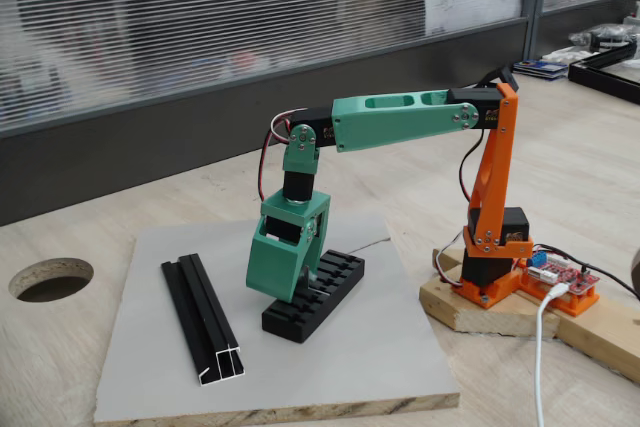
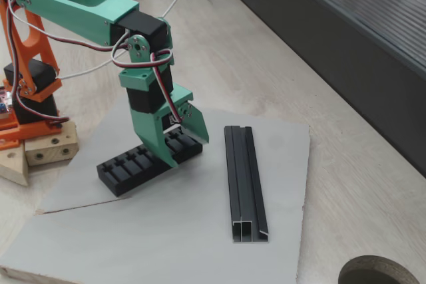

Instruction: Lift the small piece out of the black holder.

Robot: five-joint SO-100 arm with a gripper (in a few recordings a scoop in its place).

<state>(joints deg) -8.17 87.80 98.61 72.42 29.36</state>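
Left to right in a fixed view: a round hole cut in the wooden table sits at the far left, apart from the grey board. On the board, a thin black channel rail lies diagonally, its near end close to the board's front edge. Bare board separates the rail from the black holder, which lies diagonally near mid-board (slots running crosswise). The green claw stands down over the holder's near half, its tips at the slots. At right, the orange base stands on a wooden block just off the board's right edge.

In the other fixed view, the holder lies left of the rail, with open board between and in front of them. The claw shows its fingers apart, straddling the holder's right end. The small piece cannot be made out; whether it sits in a slot between the fingers cannot be told.
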